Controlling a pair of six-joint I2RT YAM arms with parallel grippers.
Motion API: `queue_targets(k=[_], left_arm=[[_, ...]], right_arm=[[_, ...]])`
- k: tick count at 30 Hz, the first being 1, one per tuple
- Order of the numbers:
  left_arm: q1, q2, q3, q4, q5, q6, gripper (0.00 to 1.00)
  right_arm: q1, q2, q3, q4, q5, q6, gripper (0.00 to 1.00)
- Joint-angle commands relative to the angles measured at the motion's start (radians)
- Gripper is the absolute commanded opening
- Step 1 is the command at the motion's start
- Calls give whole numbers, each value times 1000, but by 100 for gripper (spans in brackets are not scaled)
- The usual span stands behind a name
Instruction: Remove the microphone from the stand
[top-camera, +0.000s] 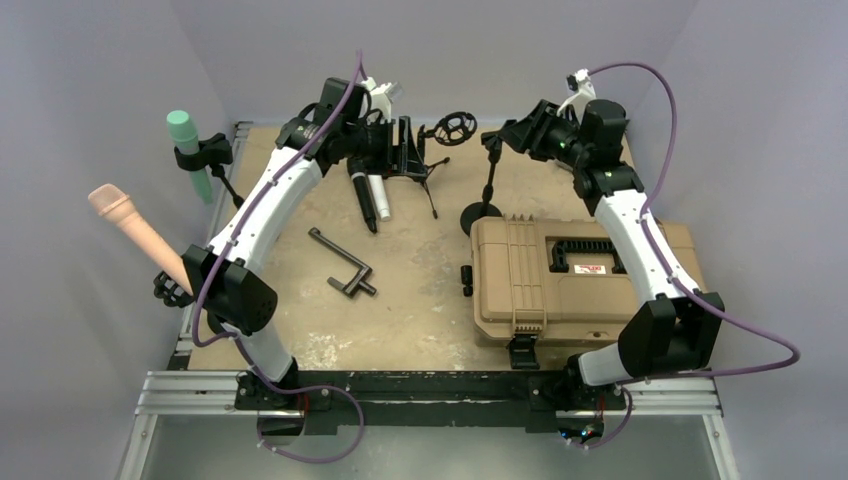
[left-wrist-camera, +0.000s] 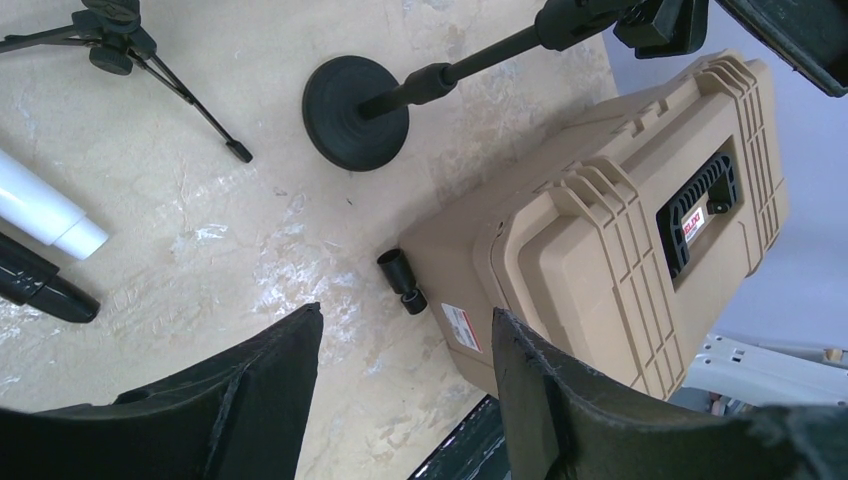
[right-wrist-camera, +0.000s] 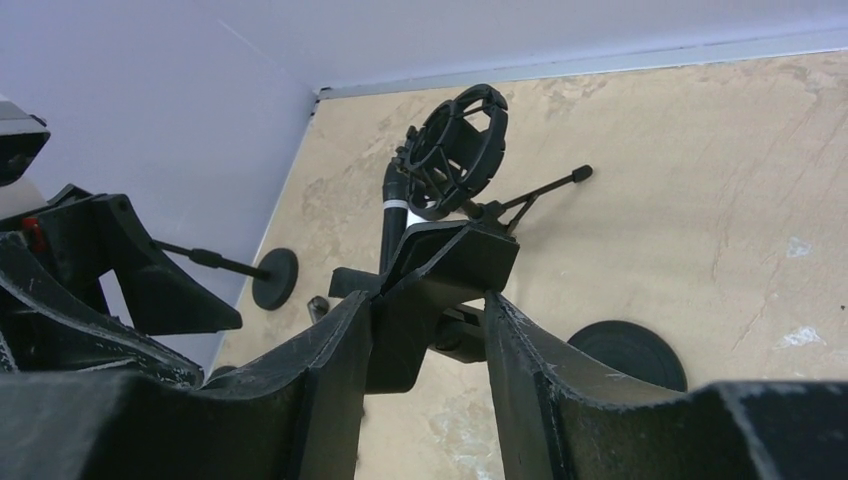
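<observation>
between the right gripper's (right-wrist-camera: 428, 305) fingers sat the stand's black clip (right-wrist-camera: 450, 265), pinched on both sides, the arm stretched forward and bent inward. beyond it stood a shock-mount tripod (right-wrist-camera: 460, 150). the left gripper (left-wrist-camera: 406, 315) hung open over the table (left-wrist-camera: 250, 260), its arm arched. to its left the black microphone (left-wrist-camera: 45, 290) lay beside a white microphone (left-wrist-camera: 45, 215).

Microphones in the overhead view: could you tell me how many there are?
4: green microphone clipped at the left wall, pink microphone nearer, black microphone and white microphone lying together on the table. Others may be hidden.
</observation>
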Motion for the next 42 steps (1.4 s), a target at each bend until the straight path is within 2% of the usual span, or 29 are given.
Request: queue_targets(k=[1,11,21,26,42], left_arm=[[-2,-22,-7,32,19,13,61],[-2,-18,-7,32,21,14,61],[-2,-22,-10,36,25,15,61],[-2,-27,-10,34,23,17,61],[-2,-35,-11,37,26,22,61]], right_arm=[[-2,6,-19,-50,45,-75,42],[-2,-3,-103,-162,183,-188,42],[6,40,-153,-154,184,-198,41],[31,33,-164,-198,287,-232,41],[108,54,-259,-196,436,-259,41]])
